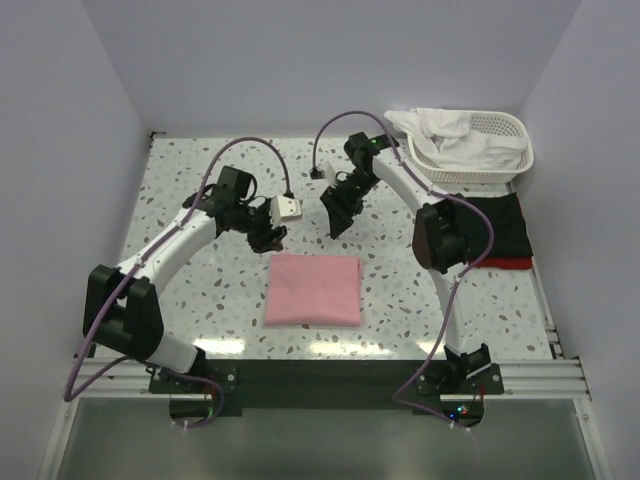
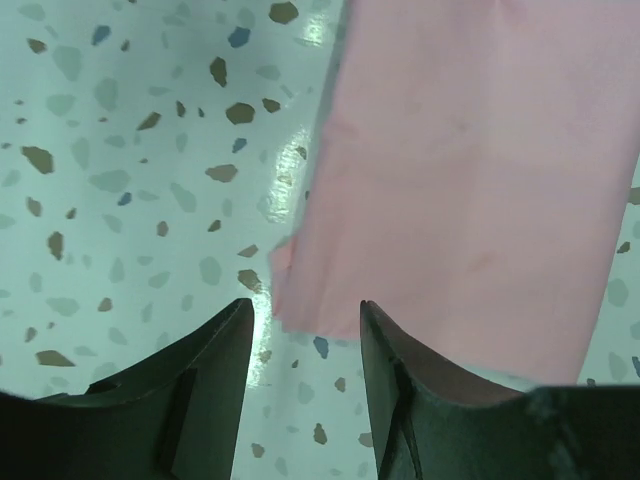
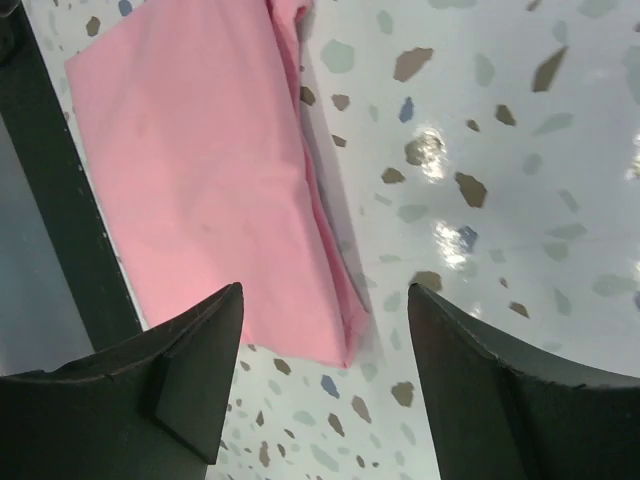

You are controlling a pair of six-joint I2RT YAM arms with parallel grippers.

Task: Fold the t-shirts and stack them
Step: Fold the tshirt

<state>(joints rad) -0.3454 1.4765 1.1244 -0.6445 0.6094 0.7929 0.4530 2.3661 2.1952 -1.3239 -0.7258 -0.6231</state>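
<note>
A light pink t-shirt (image 1: 313, 288), folded into a neat rectangle, lies flat on the speckled table near the front middle. My left gripper (image 1: 268, 238) hangs just behind its far left corner, jaws open and empty; in the left wrist view the pink t-shirt (image 2: 470, 180) lies beyond the gripper (image 2: 305, 315). My right gripper (image 1: 336, 218) hovers behind the far right corner, open and empty; its wrist view shows the pink t-shirt (image 3: 200, 170) past the gripper (image 3: 325, 300). A black t-shirt (image 1: 500, 228) lies folded on a red one (image 1: 508, 263) at the right. A white t-shirt (image 1: 455, 140) fills the basket.
The white plastic lattice basket (image 1: 512, 165) stands at the back right corner. Walls close the table on the left, back and right. The arms' bases and a dark metal rail (image 1: 330, 372) line the near edge.
</note>
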